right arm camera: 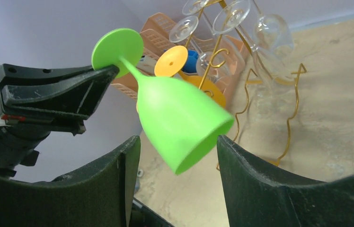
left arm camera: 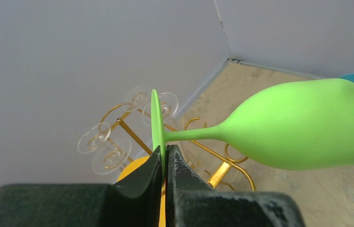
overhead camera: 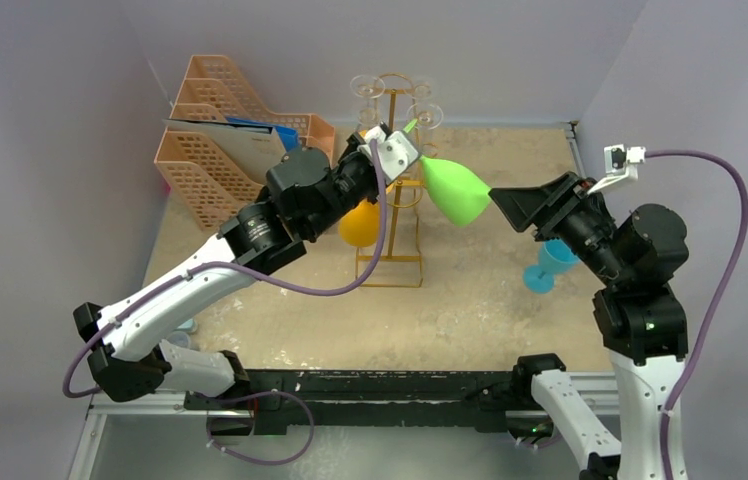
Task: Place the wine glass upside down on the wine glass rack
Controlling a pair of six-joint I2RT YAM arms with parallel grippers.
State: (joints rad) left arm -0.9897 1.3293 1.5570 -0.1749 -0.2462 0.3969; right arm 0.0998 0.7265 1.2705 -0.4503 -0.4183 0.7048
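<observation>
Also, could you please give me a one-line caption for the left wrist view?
Left gripper pinches the green wine glass by its foot, bowl held sideways before the gold rack.

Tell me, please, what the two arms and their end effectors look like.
The left arm and right arm have white link shells and black cylindrical joints. A purple cable loops along each. The left end effector and right end effector have black, wedge-shaped fingers with scuffed edges.
</observation>
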